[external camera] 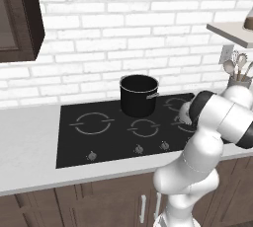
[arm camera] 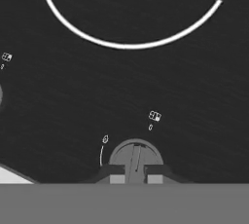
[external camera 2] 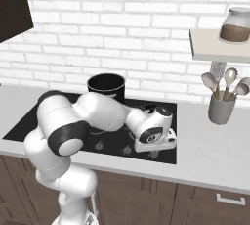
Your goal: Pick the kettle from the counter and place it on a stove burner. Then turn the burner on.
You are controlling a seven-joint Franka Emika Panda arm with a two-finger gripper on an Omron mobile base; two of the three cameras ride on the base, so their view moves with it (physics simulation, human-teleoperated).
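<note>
**A:** What's the setting?

**B:** A white brick wall (external camera: 123, 33) at the back. Below it, a pale counter (external camera: 29, 142) on dark brown cabinets, with the black glass stove (external camera: 99, 142) set into it.

**A:** Where is the hand in all that?

**B:** The gripper (arm camera: 135, 175) is down low at the stove's front edge, near its right end, pointing at the glass.

**A:** What's around it?

**B:** A tall black saucepan (external camera: 139, 95) stands on a rear burner, well beyond the hand and to its left. A grey utensil cup (external camera 2: 220, 107) sits on the counter, well off to its right.

**A:** And the kettle?

**B:** The kettle (external camera: 184, 114) stands on the front-right burner, just beyond the hand, and the arm hides most of it. In the hand view its grey base sits inside the burner ring (arm camera: 126, 46).

**A:** How are the fingers?

**B:** Narrow. The two fingertips (arm camera: 116, 175) flank the ridge of a small round knob (arm camera: 135, 155). I cannot tell whether they pinch it. A tiny burner icon (arm camera: 154, 116) is printed just past the knob.
</note>
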